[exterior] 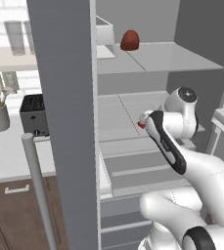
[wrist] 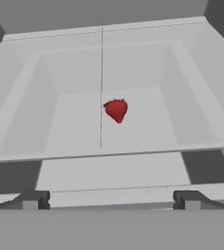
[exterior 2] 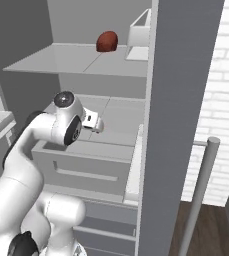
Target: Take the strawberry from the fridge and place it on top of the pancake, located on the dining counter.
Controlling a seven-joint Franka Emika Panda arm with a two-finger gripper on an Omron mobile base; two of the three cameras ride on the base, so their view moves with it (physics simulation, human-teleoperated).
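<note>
The fridge (exterior: 69, 97) stands open, the little red strawberry (wrist: 116, 110) lies on the middle shelf (wrist: 84, 127) nearer its front edge, and the gripper (wrist: 111, 199) hangs above it with its jaws wide apart, holding nothing.

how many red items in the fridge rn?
2: strawberry on the middle shelf below the gripper; dark red lump on the upper shelf. The arm or door may hide others.
</note>
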